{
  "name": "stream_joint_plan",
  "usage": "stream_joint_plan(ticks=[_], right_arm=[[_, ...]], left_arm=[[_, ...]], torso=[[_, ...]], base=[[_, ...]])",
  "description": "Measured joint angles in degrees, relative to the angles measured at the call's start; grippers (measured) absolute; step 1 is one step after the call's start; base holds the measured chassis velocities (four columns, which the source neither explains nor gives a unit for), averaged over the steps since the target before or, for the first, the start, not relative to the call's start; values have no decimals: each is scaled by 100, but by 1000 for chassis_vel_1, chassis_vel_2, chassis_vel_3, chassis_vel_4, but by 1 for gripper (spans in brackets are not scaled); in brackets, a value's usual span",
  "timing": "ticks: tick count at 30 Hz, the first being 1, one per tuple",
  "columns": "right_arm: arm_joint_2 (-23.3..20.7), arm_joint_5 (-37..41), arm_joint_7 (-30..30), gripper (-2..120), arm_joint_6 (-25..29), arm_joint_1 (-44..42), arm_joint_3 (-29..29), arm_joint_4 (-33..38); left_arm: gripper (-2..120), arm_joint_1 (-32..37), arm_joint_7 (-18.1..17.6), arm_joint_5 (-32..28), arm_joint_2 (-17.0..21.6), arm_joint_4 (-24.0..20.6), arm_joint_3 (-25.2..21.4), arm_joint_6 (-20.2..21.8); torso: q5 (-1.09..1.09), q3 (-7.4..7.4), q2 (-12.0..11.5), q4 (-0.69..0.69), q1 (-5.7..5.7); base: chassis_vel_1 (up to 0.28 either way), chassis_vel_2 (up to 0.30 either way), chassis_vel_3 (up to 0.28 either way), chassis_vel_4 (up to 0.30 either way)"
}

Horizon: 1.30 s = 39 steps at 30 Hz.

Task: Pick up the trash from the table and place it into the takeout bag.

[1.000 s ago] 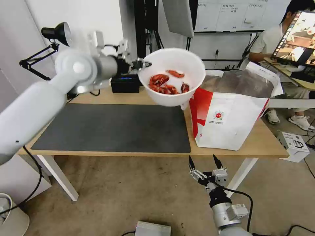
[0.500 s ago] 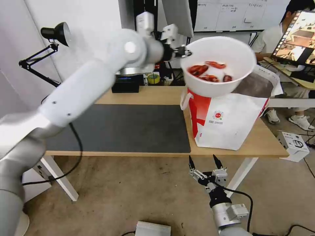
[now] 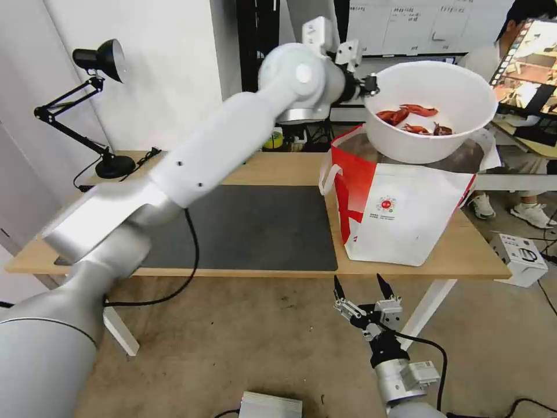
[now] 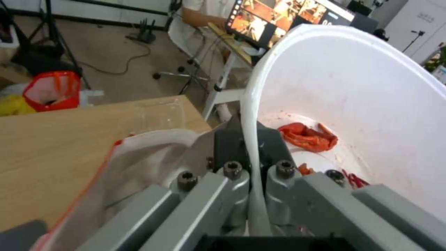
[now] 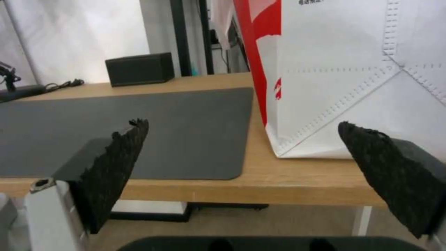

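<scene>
My left gripper (image 3: 370,88) is shut on the rim of the white round bowl (image 3: 430,113), pinching the wall between its fingers (image 4: 232,153). The bowl hangs just above the open mouth of the white and red takeout bag (image 3: 400,209), which stands on the right end of the table (image 3: 267,168). Red crayfish shells (image 4: 309,136) lie in the bowl's bottom. The bag's silvery lining (image 4: 139,167) is under the gripper. What looks like a clear plastic tray (image 4: 158,114) lies on the wood beyond the bag. My right gripper (image 3: 362,290) is open, low in front of the table's edge.
A dark grey mat (image 3: 249,226) covers the table's middle, with a black tissue box (image 5: 139,68) behind it. A desk lamp (image 3: 100,58) stands at the far left. A white box (image 3: 520,255) sits on the floor at right, near a seated person and a monitor.
My left arm has swung the bowl to the right, from above the mat's far edge to over the bag's opening. The right arm has stayed still.
</scene>
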Motion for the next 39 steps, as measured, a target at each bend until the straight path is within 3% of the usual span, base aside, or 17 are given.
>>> stream_joint_plan(ticks=[6, 18, 39], right_arm=[[0, 0, 0, 100, 0, 0, 0, 0], [0, 0, 0, 100, 0, 0, 0, 0], [0, 0, 0, 100, 0, 0, 0, 0]], left_arm=[[0, -9, -339, 248, -530, 482, -175, -249], [0, 248, -1035, 425, -573, 554, 143, -737], [0, 591, -1021, 768, -547, 304, 460, -797]], torso=[[0, 0, 0, -1, 0], [-2, 0, 0, 0, 0], [-1, 0, 0, 0, 0]], base=[[0, 0, 0, 0], [0, 0, 0, 0], [0, 0, 0, 0]])
